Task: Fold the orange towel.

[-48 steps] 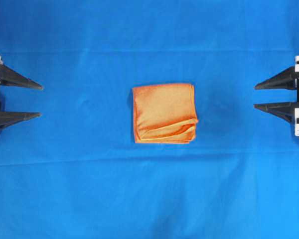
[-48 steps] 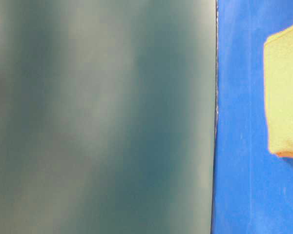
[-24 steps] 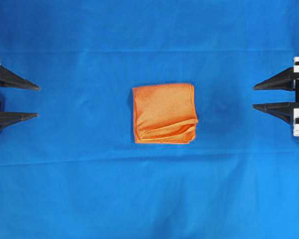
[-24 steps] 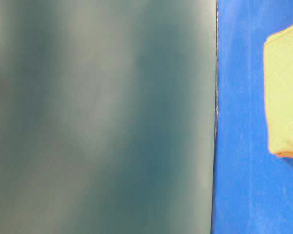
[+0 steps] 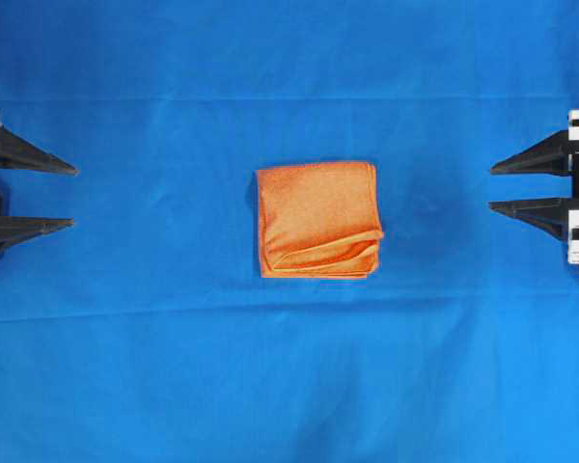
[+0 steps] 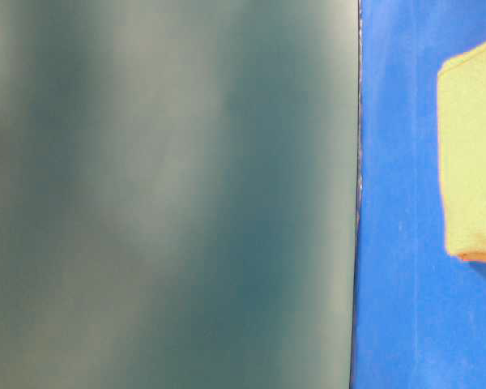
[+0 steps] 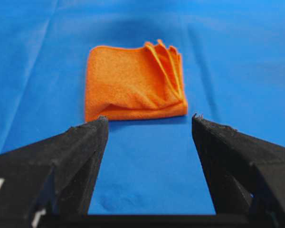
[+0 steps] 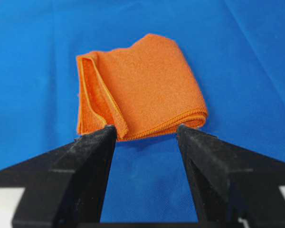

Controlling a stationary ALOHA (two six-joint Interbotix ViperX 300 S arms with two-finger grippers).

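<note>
The orange towel [image 5: 317, 219] lies folded into a small thick square at the middle of the blue table cloth [image 5: 174, 367], with layered hems along its lower right edge. It also shows ahead of both wrist cameras, the orange towel [image 7: 133, 84] and the orange towel [image 8: 137, 88], and washed-out pale at the right edge of the table-level view as the orange towel [image 6: 471, 154]. My left gripper [image 5: 74, 196] stands open at the far left, well clear of the cloth. My right gripper [image 5: 491, 188] stands open at the far right, also apart. Nothing is between either pair of fingers.
The blue table cloth covers the whole surface, with faint crease lines across it. A blurred grey-green panel [image 6: 170, 194] fills most of the table-level view and hides what lies behind it.
The left gripper has drawn back slightly toward the left edge. The towel and the right gripper have stayed put.
</note>
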